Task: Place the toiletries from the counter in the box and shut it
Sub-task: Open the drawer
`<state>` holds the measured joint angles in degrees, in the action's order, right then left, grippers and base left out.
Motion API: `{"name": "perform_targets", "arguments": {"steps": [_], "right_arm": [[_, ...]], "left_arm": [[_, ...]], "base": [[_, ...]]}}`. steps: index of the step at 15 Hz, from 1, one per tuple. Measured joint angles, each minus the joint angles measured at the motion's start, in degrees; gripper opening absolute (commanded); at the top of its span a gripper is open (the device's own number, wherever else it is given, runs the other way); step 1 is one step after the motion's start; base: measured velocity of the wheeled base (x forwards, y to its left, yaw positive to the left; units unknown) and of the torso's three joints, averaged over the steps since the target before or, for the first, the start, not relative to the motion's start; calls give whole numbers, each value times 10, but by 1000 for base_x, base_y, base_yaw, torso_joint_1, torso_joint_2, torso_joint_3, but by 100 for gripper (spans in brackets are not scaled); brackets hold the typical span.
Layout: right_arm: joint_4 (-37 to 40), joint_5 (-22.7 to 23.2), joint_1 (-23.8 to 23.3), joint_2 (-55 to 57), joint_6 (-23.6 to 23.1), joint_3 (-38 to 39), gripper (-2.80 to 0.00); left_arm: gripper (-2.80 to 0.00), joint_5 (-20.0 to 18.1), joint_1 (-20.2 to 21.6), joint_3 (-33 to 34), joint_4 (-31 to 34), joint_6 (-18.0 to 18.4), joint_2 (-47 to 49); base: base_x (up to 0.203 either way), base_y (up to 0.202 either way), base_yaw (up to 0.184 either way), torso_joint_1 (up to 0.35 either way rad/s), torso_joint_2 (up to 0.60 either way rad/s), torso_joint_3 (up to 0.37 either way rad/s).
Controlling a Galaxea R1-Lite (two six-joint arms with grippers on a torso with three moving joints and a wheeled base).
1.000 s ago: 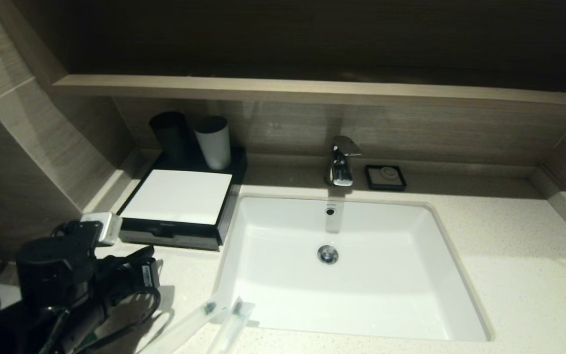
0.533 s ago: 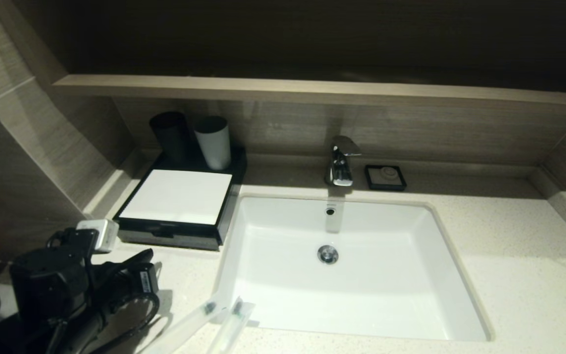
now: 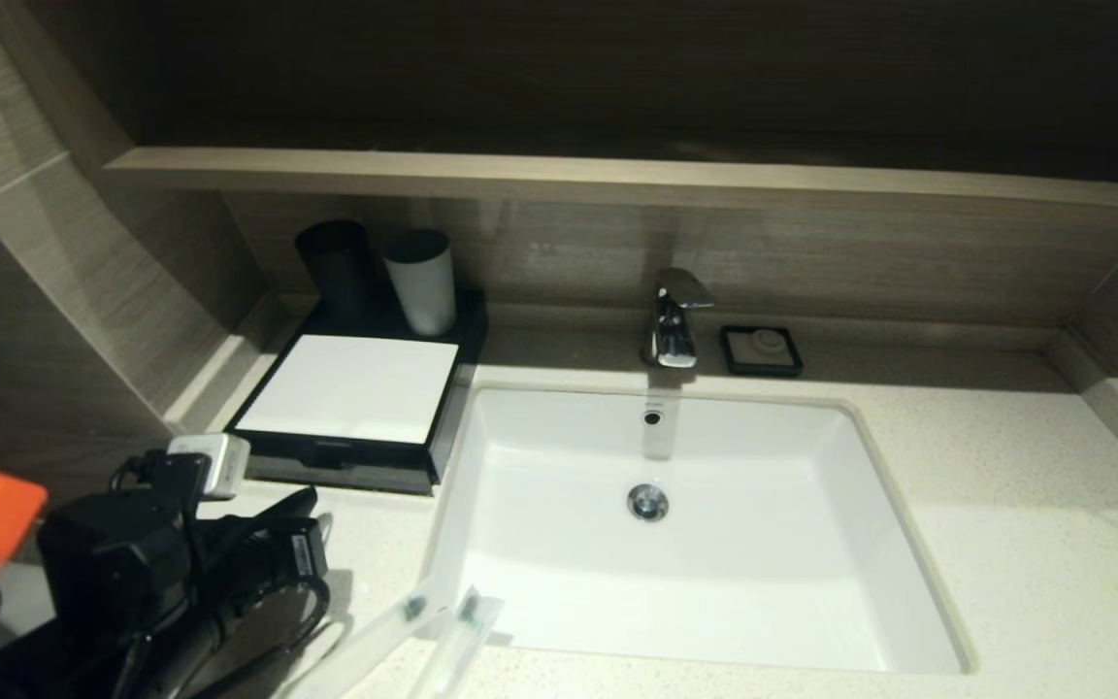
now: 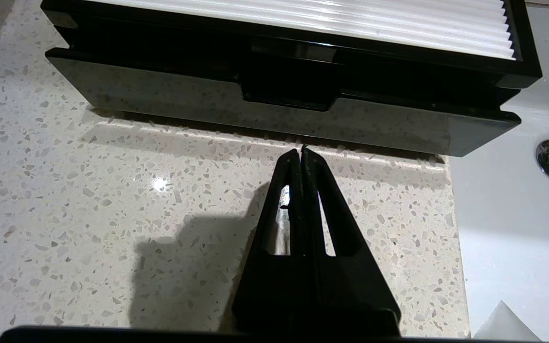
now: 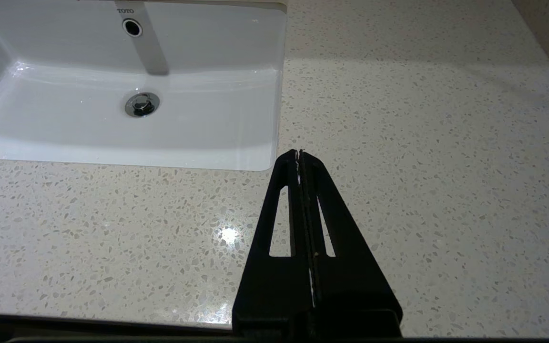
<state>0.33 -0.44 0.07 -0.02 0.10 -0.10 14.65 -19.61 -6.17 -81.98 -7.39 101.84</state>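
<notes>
Drawer (image 4: 279, 112) of the box (image 3: 350, 388) should slide stiffly; closed, empty left hand (image 4: 301, 151), at its 6 o'clock, should hook the notch (image 4: 286, 93).

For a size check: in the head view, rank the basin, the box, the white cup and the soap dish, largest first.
1. basin
2. box
3. white cup
4. soap dish

Just ahead of the closed jaws, the box (image 4: 274, 102) shows glossy black plastic under a ribbed white top, on the polished speckled stone counter (image 4: 65, 190), beside a glazed white basin (image 3: 714, 544).
</notes>
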Motion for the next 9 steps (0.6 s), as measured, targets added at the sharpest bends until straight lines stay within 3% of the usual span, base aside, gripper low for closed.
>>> {"name": "perform_targets", "arguments": {"steps": [9], "right_arm": [[0,0,0,0,0,0,-280]], "left_arm": [[-280,6,-2,1,-52,0,42]], "base": [[0,0,0,0,0,0]]}}
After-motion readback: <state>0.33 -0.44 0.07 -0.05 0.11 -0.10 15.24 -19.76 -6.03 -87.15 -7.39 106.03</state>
